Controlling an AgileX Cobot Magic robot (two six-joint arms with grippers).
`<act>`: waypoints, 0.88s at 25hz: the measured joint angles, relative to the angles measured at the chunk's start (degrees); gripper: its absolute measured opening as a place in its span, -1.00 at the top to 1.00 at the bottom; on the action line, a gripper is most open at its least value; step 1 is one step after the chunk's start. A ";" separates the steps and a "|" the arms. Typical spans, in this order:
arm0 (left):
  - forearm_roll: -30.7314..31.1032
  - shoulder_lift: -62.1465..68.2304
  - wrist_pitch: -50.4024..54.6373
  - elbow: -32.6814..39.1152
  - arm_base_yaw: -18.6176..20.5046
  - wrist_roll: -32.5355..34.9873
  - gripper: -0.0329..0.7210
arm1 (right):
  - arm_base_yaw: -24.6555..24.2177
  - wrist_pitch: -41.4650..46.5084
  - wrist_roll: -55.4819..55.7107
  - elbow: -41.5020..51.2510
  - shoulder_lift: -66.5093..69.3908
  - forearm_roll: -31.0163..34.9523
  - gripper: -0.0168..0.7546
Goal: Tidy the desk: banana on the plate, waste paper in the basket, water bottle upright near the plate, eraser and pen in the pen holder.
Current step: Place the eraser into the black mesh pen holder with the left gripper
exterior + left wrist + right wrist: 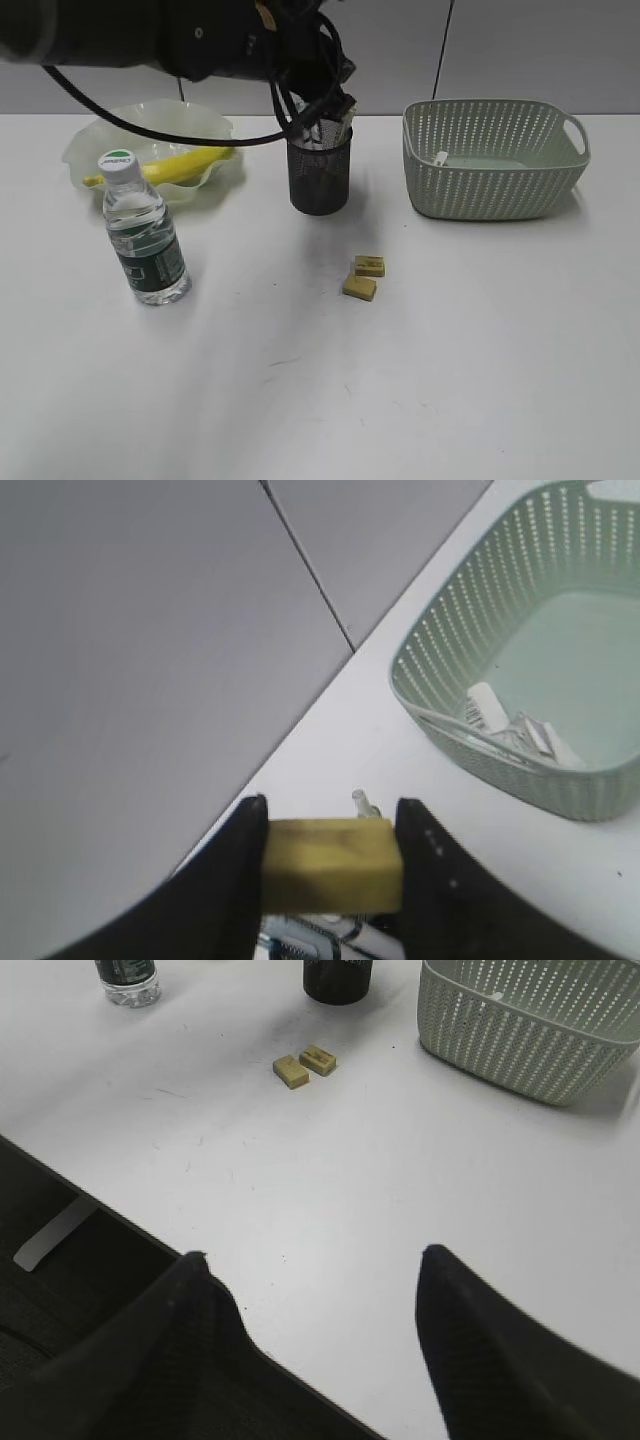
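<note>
In the exterior view, the white desk (300,400) fills the lower frame, and a black arm (150,35) reaches in from the upper left, ending over the pen holder (320,175), a black mesh cup at upper centre; the left gripper (330,105) hangs right at its mouth, its grip hard to read from here. The plate (90,140) sits at the upper left with the banana (175,165) lying in it. The water bottle (145,235) stands upright just in front of the plate. The basket (490,160) is at the upper right, with a scrap of white showing inside. Two small yellow erasers (364,277) lie side by side on the desk at centre, in front of the pen holder. In the left wrist view, the two black fingers (235,890) at the bottom of the frame clamp a third yellow eraser (330,878) between them, with the mesh rim just visible below it; the basket at the upper right holds the waste paper (515,730), crumpled against its near wall. In the right wrist view, the right gripper (310,1300) sits low in the frame with its fingers spread wide and nothing between them, hovering above the desk's near edge, while the two erasers, the pen holder, the bottle's base and the basket line the top.
</note>
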 joint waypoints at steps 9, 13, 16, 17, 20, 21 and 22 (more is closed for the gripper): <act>-3.58 8.49 -7.08 0.00 0.37 0.00 0.15 | 0.00 0.00 0.00 0.00 0.00 0.00 -0.35; -3.72 9.98 -7.70 0.00 0.84 0.00 0.15 | 0.00 0.00 0.00 0.00 0.00 0.00 -0.35; -3.72 10.05 -8.54 0.00 1.34 0.00 0.15 | 0.00 0.00 0.00 0.00 0.00 0.00 -0.35; -3.72 10.05 -8.75 0.00 1.47 0.00 0.15 | 0.00 0.00 0.00 0.00 0.00 0.00 -0.35; -3.55 10.05 -8.82 0.00 1.77 0.00 0.12 | 0.00 0.00 0.00 0.00 0.00 0.00 -0.35; -3.54 10.05 -9.02 0.00 1.77 0.00 0.08 | 0.00 0.00 0.00 0.00 0.00 0.00 -0.35; -3.49 10.05 -9.25 0.00 1.77 0.00 0.03 | 0.00 0.00 0.00 0.00 0.00 0.00 -0.35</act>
